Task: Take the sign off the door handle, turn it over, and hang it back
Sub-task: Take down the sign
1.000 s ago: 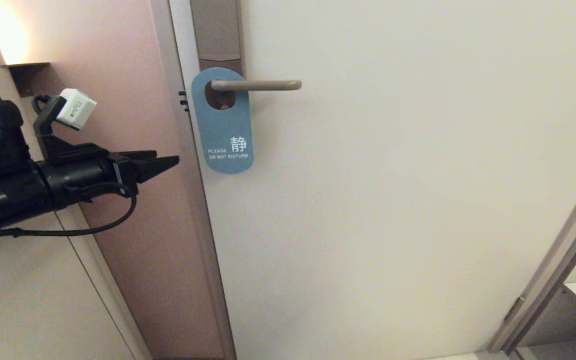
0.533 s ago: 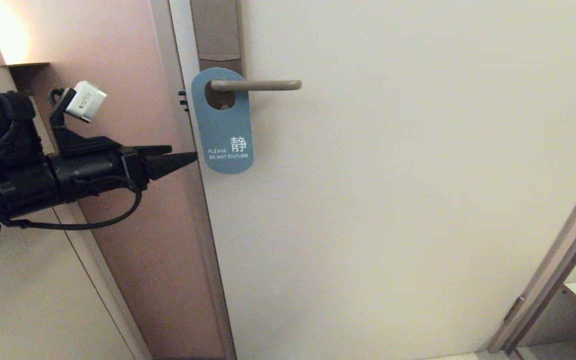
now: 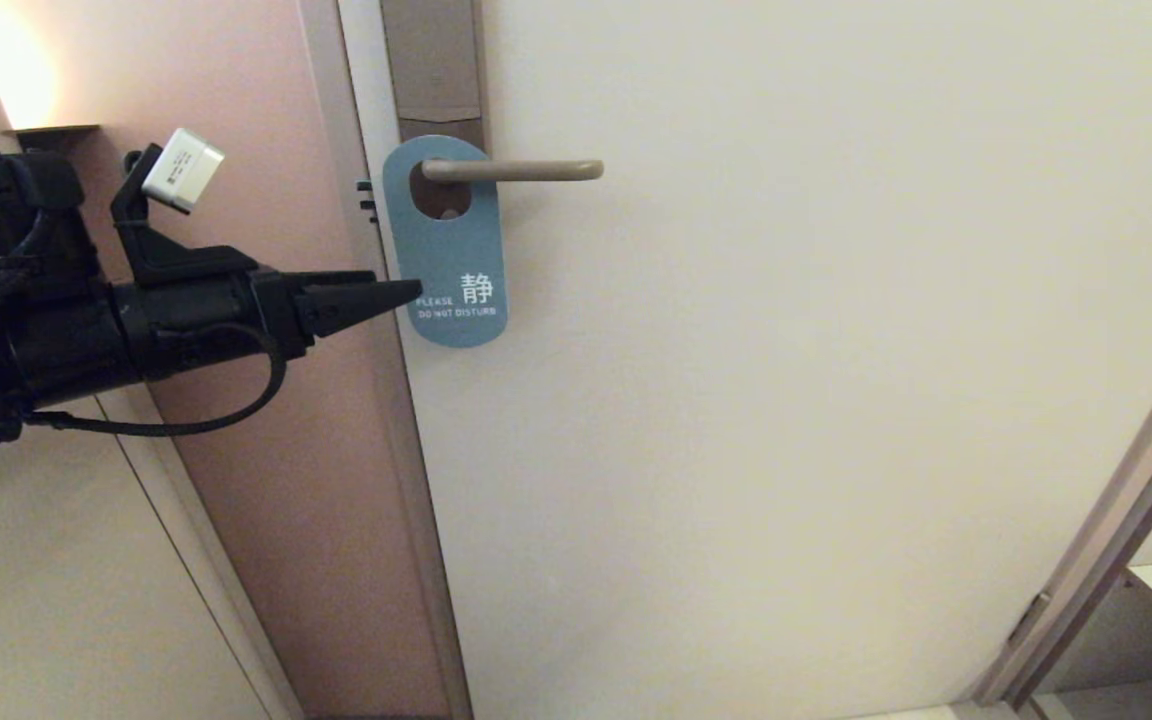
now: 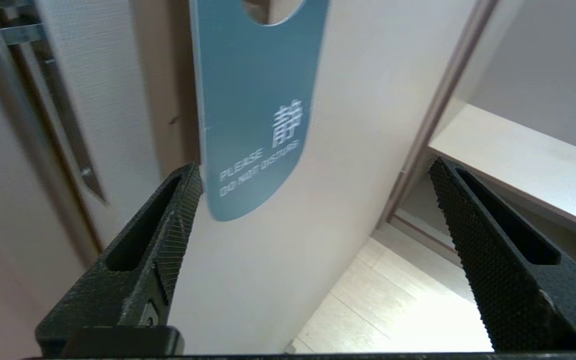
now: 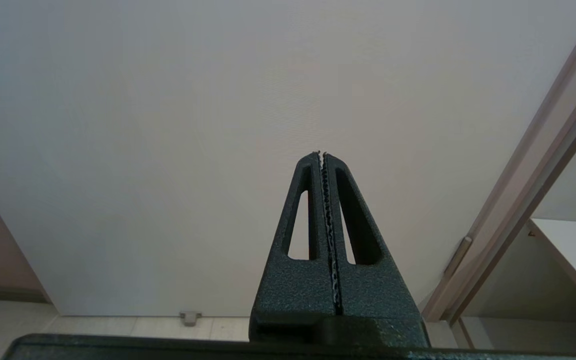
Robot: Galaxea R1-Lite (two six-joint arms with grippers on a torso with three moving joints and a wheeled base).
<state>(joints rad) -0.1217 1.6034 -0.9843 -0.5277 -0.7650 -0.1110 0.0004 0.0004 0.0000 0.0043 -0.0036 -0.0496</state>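
Left hand [image 3: 406,293]: your fingers stand wide apart and carry nothing; the tips sit at the lower left edge of the sign, so a close here would likely pinch its bottom.
Approach: you come in level from the door-frame side, which lets one finger pass before the card and one behind.
Sign [image 3: 448,250]: hangs by its oval hole on the door handle [image 3: 516,170], blue "DO NOT DISTURB" face outward, with a gap between it and the door [image 3: 786,350].
Handle: a horizontal lever, free end pointing away from you, so the sign must slide that way to come off.
Right hand [image 5: 322,156]: shut on nothing, parked low, facing the bare door.
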